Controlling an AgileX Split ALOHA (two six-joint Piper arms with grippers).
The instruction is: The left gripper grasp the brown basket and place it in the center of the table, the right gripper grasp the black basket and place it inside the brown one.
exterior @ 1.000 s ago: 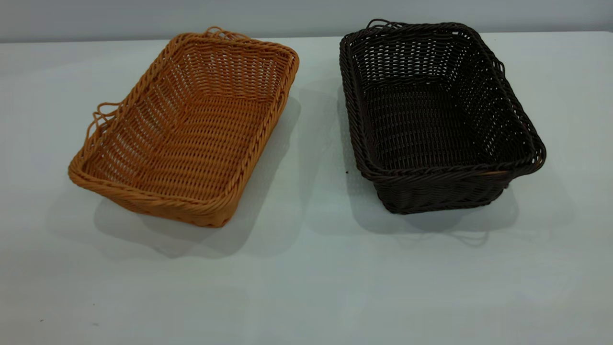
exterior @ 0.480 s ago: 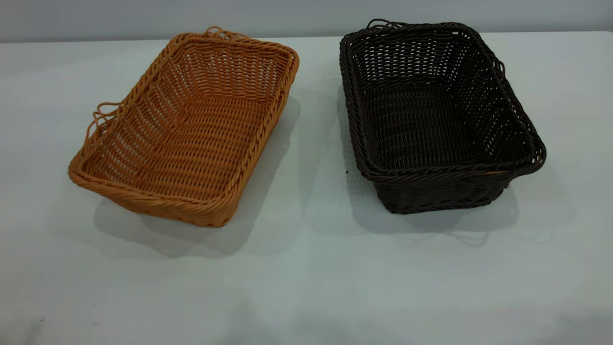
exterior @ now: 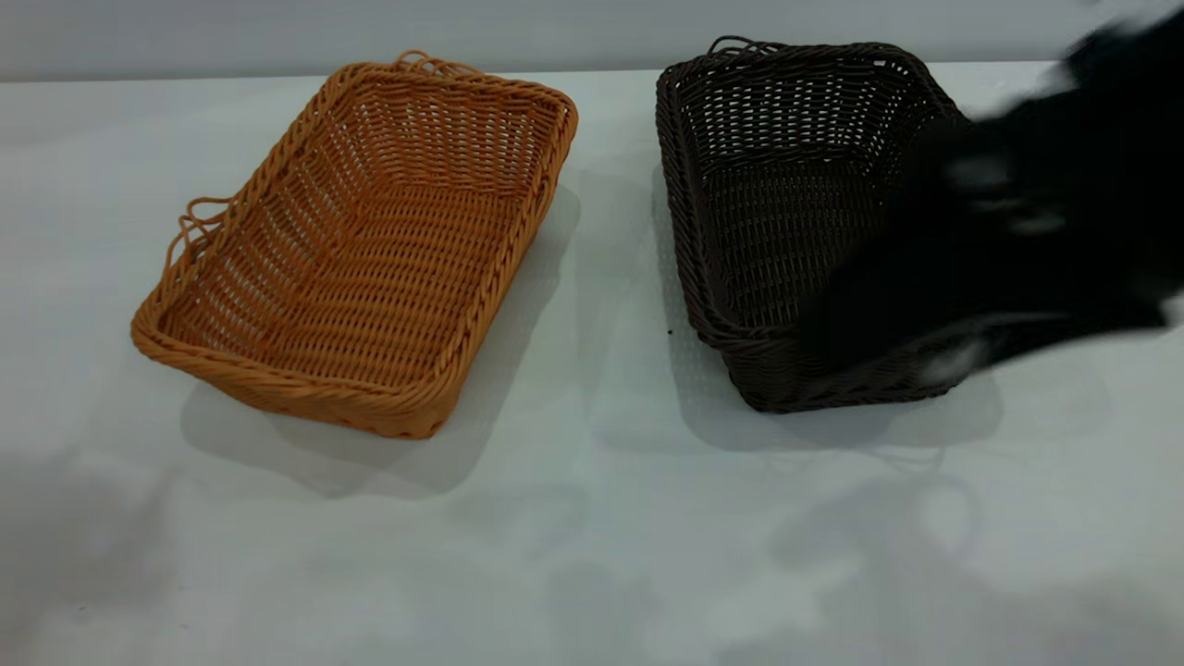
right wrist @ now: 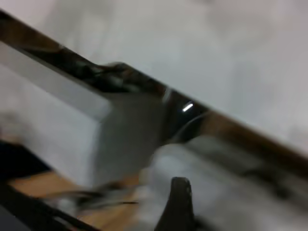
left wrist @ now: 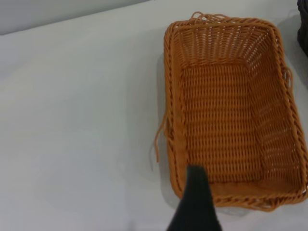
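Table [exterior: 592, 555]: plain white top, bearing both baskets.

Brown basket [exterior: 361, 250]: orange-tan wicker, rectangular, flared sides, braided rim, loop handles. Rests flat on the table, turned at a slant, to the exterior view's left of the black basket and apart from it with a strip of bare table between. Nothing inside. Also seen from the left wrist view [left wrist: 231, 110].

Black basket [exterior: 777, 222]: very dark wicker, same shape, upright on the table, to the exterior view's right of the brown basket. Its far-right side and front corner are covered by the right arm.

Right gripper [exterior: 971, 250]: a blurred black mass over the black basket's right portion; contact with the rim and finger spacing cannot be told.

Left gripper [left wrist: 195, 204]: one dark finger visible, hovering near the brown basket's short end; its spread cannot be told.
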